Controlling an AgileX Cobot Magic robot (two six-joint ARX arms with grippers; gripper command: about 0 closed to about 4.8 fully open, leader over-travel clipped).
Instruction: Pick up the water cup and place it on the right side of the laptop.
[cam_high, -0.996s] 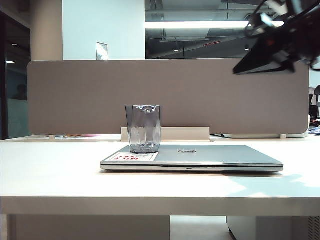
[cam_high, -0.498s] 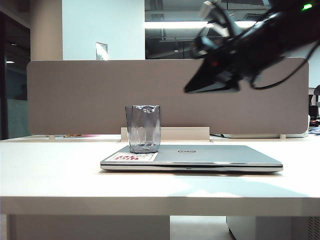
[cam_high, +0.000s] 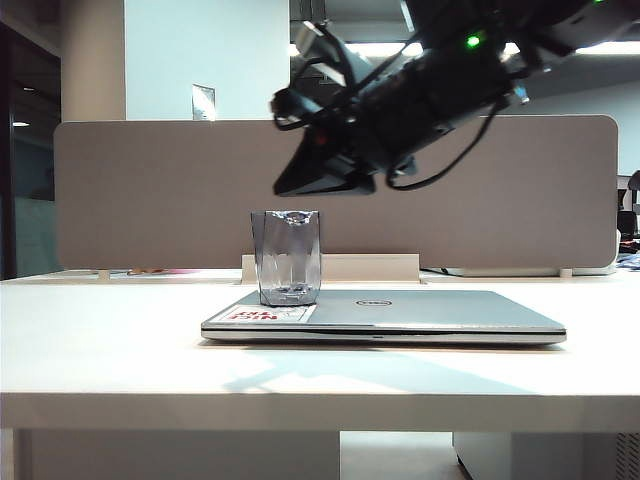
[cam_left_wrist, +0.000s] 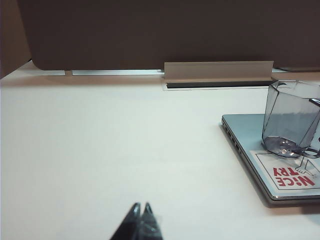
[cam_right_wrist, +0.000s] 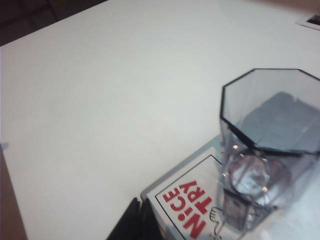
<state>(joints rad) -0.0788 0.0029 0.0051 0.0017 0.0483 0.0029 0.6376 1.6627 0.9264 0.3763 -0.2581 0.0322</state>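
The water cup (cam_high: 288, 256), a grey-blue faceted tumbler, stands upright on the left end of the closed silver laptop (cam_high: 420, 312), on its white-and-red sticker (cam_high: 268, 314). My right gripper (cam_high: 285, 187) hangs shut in the air just above the cup's rim, apart from it, holding nothing. Its wrist view looks down on the cup (cam_right_wrist: 267, 150), the sticker (cam_right_wrist: 192, 206) and the shut tips of that gripper (cam_right_wrist: 139, 206). My left gripper (cam_left_wrist: 141, 208) is shut and empty over bare table, left of the laptop (cam_left_wrist: 250, 150) and the cup (cam_left_wrist: 290, 117).
A grey partition (cam_high: 150, 190) runs along the back of the white table (cam_high: 110, 350), with a pale cable tray (cam_high: 370, 266) at its foot behind the laptop. Bare tabletop lies to the right of the laptop (cam_high: 595, 320).
My right arm has swung from the upper right leftward and down, so its shut gripper now hangs above the cup. The cup and laptop have not moved.
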